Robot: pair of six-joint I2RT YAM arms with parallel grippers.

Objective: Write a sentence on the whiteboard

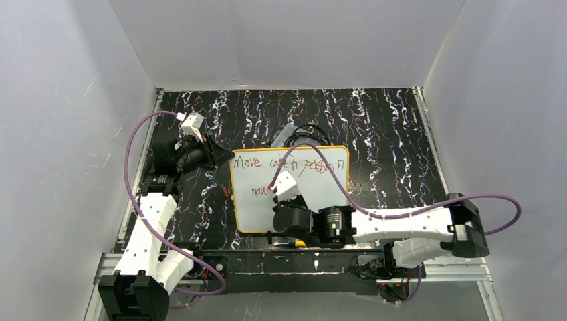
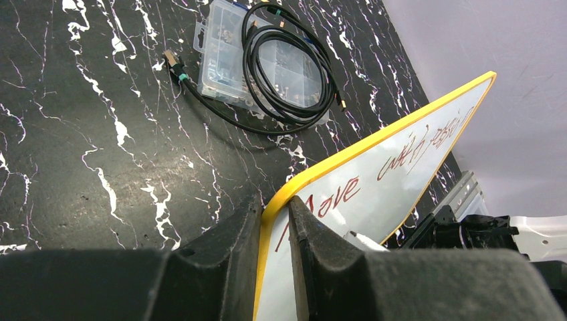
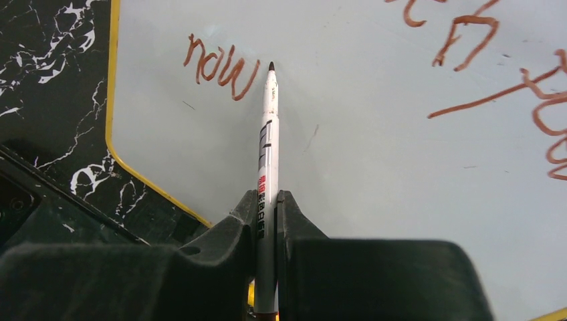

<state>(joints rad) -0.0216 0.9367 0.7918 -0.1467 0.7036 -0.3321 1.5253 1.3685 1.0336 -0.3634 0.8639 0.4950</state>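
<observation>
Right end effector (image 3: 267, 198) grips marker (image 3: 268, 134), tip only wrist-visible; left end effector (image 2: 274, 208) pinches whiteboard (image 2: 396, 188)

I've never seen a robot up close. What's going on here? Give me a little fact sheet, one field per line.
surface: black marbled table
board: whiteboard with a yellow rim, mid-table
left end effector: clamped on the board's rim at a corner
right end effector: shut on a white marker
marker tip: just right of the word "now"
writing: reddish-brown sentence, roughly "Move with passion now"
behind the board: clear parts box with a coiled black cable on it
</observation>
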